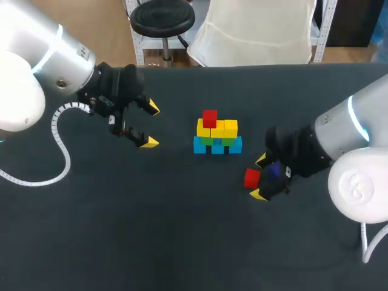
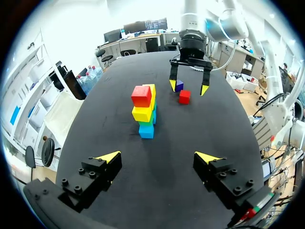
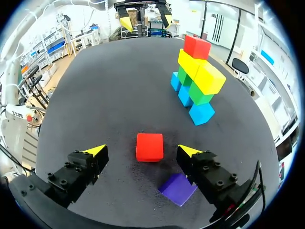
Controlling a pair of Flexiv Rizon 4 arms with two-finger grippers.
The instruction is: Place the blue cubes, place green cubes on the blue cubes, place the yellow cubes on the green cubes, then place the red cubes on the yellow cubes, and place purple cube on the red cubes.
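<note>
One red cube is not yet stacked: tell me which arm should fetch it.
Right. The right claw is open and sits at the loose red cube, a fingertip on either side, not touching. The left claw is open too, but on the far side of the stack.

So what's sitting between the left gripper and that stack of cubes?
Nothing. The head view shows only bare black table between the open left gripper and the cube stack. The left wrist view agrees.

The right claw [image 3: 141, 150] is hanging open over the counter [image 3: 95, 86], with a loose red cube [image 3: 149, 147] sitting between its fingertips (touching neither). A purple cube [image 3: 177, 189] is lying beside one finger, and the stacked cubes [image 3: 195, 81] are standing farther ahead.
</note>
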